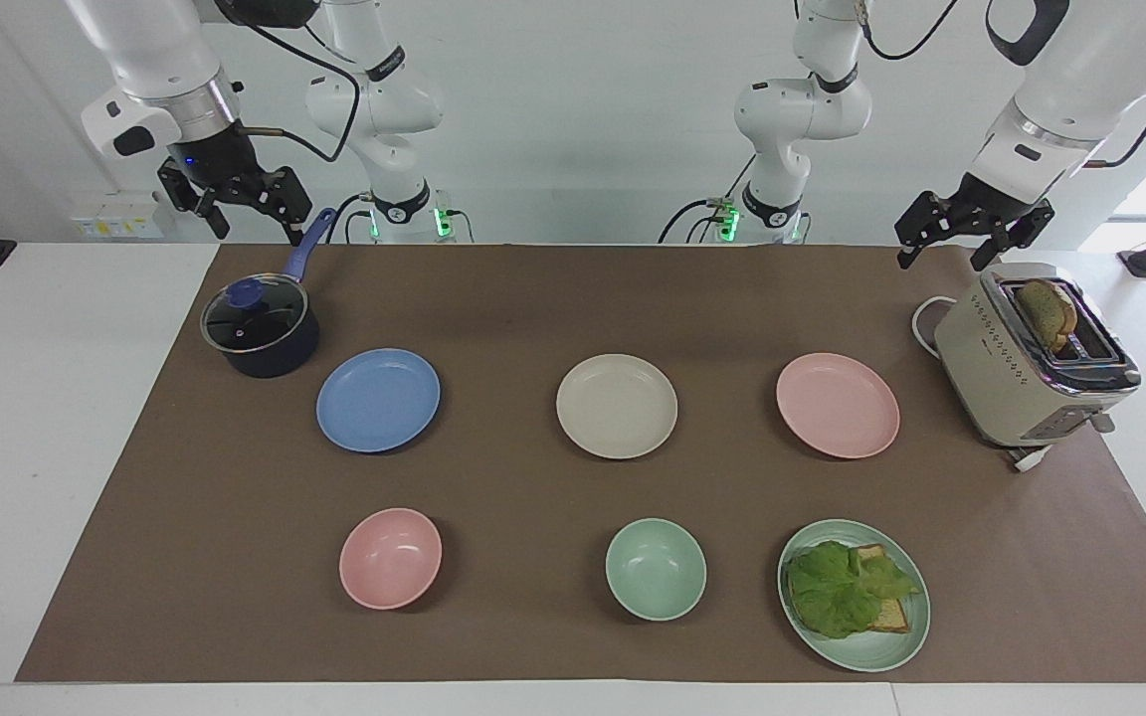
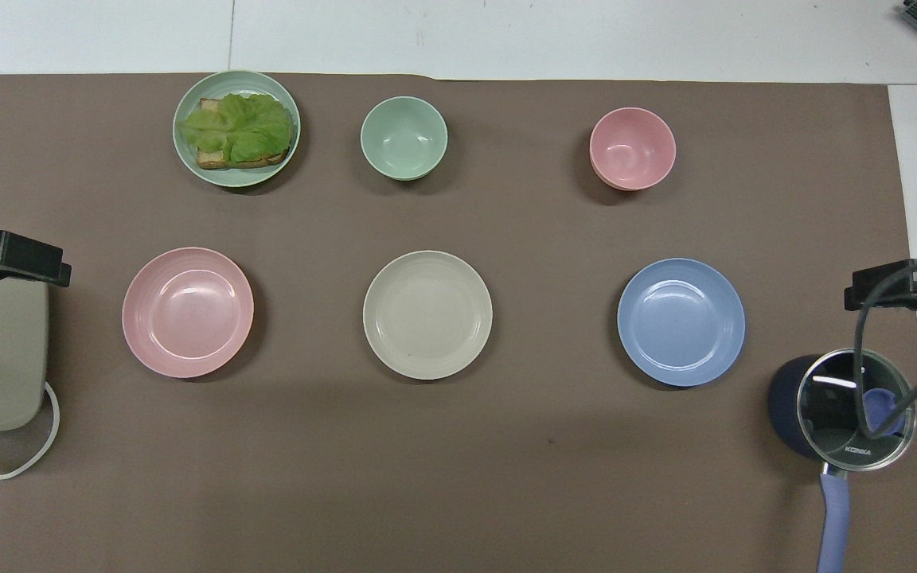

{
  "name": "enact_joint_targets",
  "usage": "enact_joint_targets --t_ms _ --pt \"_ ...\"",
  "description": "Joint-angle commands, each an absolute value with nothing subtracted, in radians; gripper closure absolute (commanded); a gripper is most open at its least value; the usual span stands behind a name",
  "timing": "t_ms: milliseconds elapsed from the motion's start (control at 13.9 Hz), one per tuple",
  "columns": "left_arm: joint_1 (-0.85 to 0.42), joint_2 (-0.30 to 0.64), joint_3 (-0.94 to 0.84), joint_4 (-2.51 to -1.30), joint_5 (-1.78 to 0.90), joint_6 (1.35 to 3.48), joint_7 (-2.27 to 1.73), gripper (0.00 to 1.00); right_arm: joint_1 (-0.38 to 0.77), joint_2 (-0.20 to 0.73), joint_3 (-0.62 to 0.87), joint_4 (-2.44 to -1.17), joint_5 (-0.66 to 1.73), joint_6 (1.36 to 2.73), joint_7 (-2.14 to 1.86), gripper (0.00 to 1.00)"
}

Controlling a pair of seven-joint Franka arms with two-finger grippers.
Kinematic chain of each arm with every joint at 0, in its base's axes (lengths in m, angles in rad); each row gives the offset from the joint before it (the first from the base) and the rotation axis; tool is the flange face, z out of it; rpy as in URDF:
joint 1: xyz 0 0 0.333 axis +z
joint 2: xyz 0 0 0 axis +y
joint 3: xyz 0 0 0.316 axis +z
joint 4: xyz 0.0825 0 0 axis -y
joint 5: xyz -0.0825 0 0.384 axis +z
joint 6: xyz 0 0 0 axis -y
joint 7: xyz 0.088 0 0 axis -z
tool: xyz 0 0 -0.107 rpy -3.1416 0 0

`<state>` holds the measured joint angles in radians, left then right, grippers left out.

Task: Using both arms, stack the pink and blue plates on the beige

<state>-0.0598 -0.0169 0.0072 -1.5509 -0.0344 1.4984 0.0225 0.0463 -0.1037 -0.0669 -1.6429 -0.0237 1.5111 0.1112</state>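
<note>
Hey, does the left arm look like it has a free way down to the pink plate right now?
Probably yes. The left gripper hangs open above the toaster, and the pink plate lies bare beside that toaster with nothing on it or over it.

A pale pink plate (image 1: 838, 405), a medium blue plate (image 1: 378, 400) and a cream-beige plate (image 1: 617, 406) are seen on a brown mat (image 1: 573, 298).
</note>
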Motion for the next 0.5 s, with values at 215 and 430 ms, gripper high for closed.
enact_joint_targets --t_ms 215,430 --pt "-0.061 -0.038 0.008 -1.568 -0.017 1.486 0.035 0.0 0.034 -0.124 -0.064 -1.666 -0.014 1.519 0.083 0.0" --pt "-0.057 -0.081 0.011 -1.647 -0.018 1.515 0.009 0.0 0.034 -0.124 -0.064 -1.666 -0.014 1.519 0.083 0.0"
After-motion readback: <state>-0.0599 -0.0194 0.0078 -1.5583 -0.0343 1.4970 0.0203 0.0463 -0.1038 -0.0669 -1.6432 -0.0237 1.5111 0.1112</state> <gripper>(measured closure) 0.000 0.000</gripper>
